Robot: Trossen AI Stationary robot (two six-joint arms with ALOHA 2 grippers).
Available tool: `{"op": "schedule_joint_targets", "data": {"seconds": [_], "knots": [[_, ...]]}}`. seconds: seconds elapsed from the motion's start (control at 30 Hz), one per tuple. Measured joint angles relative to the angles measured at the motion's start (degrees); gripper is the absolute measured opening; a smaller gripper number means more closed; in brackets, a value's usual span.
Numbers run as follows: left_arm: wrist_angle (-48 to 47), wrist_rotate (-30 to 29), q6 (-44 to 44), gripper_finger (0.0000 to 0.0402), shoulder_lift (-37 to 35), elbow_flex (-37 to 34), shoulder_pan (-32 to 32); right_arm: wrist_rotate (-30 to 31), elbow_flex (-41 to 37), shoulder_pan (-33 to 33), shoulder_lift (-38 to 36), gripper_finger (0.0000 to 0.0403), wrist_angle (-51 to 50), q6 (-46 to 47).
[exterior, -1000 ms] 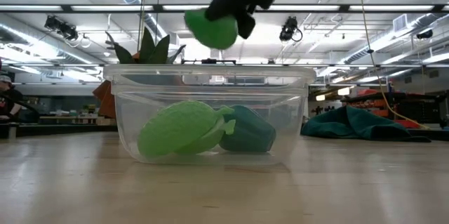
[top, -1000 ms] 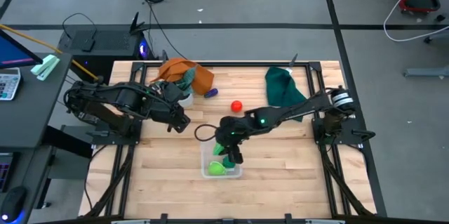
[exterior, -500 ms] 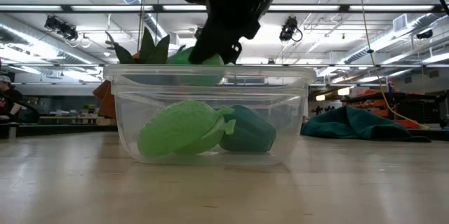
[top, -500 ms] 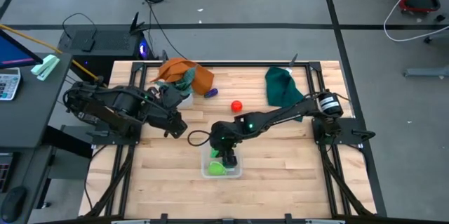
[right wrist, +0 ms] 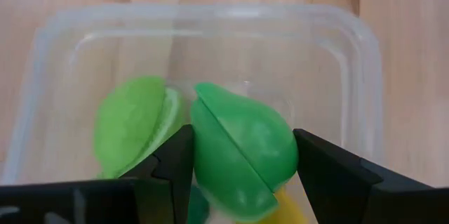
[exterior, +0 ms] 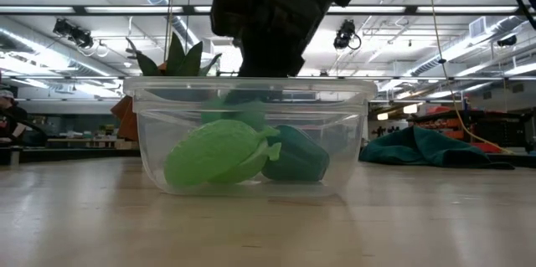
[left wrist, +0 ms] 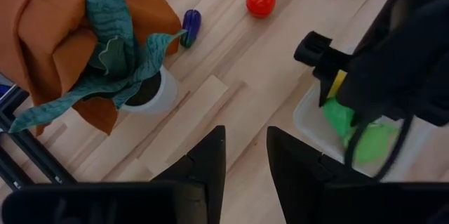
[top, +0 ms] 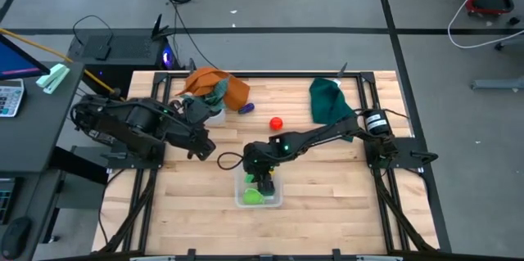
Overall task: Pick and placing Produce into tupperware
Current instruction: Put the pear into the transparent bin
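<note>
The tupperware [top: 259,193] is a clear tub on the wooden table, near its front middle. In it lie a light green piece [exterior: 219,154] and a dark teal piece [exterior: 298,156] of produce. My right gripper [right wrist: 242,140] reaches down into the tub, shut on another green piece [right wrist: 242,157]. A red piece [top: 277,122] and a purple piece [top: 246,108] lie on the table farther back. My left gripper [top: 197,148] hangs over the table left of the tub, its fingers [left wrist: 210,164] a little apart with nothing between them. My right gripper pinches the green piece by two opposite sides [right wrist: 202,155] between its two fingers. The fingers slant down into the tub from the table's far right. The piece sits below the tub's rim [right wrist: 210,12]; whether it rests on the produce beneath I cannot tell.
A small white pot [top: 214,114] with a plant stands at the back left, under an orange cloth [top: 219,86]. A dark green cloth [top: 328,98] lies at the back right. Bare wood lies left and right of the tub.
My right gripper has gone down with the green piece, from above the tub's rim to inside the tub, and shifted a little toward the table's left. Its hold on the piece has stayed the same.
</note>
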Motion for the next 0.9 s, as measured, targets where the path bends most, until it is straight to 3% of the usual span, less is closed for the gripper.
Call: {"op": "schedule_joint_targets", "data": {"seconds": [0.5,0.9], "knots": [[-0.02,-0.64,-0.20,0.0108,-1.95,0.04,0.00,-1.67,0.00,-0.46,0.50,0.0178,0.34,-1.84],[-0.02,-0.64,-0.05,0.0107,-1.98,0.02,0.00,-1.42,-0.02,-0.09,0.48,0.0179,-2.18,-27.47]]}}
